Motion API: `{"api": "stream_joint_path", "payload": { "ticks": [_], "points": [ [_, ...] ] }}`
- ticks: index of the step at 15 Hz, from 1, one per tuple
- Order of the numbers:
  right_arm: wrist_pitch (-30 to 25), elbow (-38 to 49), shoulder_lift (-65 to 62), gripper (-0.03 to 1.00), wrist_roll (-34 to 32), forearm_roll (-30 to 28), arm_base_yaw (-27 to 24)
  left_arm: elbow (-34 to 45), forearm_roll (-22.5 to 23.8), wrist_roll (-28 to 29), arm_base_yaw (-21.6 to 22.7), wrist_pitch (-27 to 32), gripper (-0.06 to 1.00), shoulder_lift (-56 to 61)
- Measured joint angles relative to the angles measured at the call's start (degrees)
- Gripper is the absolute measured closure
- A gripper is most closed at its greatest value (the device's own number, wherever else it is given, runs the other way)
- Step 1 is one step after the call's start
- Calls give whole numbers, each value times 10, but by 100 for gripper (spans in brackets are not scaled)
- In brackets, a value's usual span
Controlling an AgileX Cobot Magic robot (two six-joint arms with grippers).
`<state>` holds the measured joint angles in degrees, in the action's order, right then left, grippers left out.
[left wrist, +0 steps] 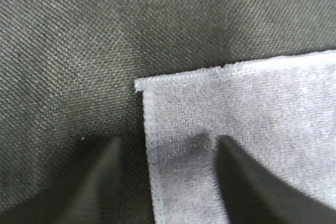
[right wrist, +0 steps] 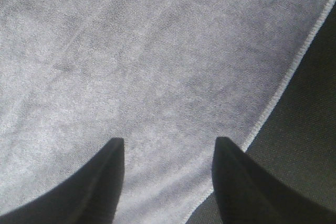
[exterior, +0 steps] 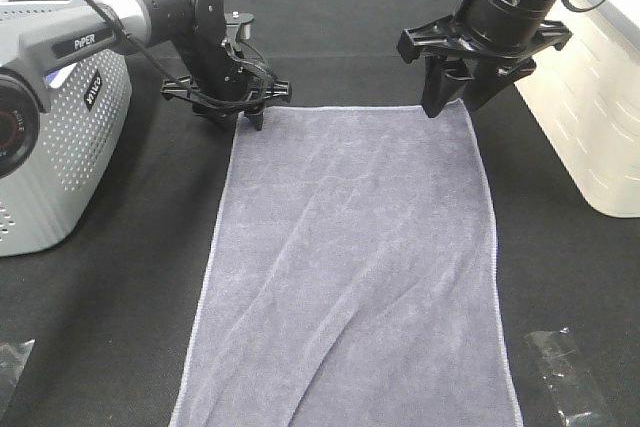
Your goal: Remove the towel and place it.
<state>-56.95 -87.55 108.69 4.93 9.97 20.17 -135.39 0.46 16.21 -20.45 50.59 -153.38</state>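
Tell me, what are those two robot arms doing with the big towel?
They are getting ready to pick it up. The towel lies spread flat on the black table. The left gripper sits at one far corner, open, one finger over the towel and one over the table. The right gripper is at the other far corner, open too, above the towel by its edge. Neither has pinched it yet.

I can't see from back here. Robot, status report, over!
Left gripper open, astride the towel corner. Right gripper open above the other far corner. Towel spread flat, not gripped. Nothing lying on it.
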Motion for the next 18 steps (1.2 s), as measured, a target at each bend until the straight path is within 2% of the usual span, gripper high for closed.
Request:
{"api": "stream_joint_path", "payload": {
  "ticks": [2,4,6,7,9,12,16,18],
  "points": [
    [-1,0,0,47,0,0,0,-1,2,0,0,-6,49,-3],
    [-1,0,0,47,0,0,0,-2,9,0,1,-7,66,-6],
    [-1,0,0,47,0,0,0,-2,12,-10,2,-11,90,-6],
    [-2,0,0,47,0,0,0,-2,12,-21,2,-11,94,-6],
    [-5,0,0,47,0,0,0,-2,19,-29,2,-11,94,-6],
    [8,0,0,47,0,0,0,-2,85,-32,1,5,94,14],
    [111,-4,6,47,0,-1,0,-2,135,-32,1,18,94,35],
    [136,-30,34,47,0,-6,0,-2,148,-32,1,26,94,35]
  ]
}}
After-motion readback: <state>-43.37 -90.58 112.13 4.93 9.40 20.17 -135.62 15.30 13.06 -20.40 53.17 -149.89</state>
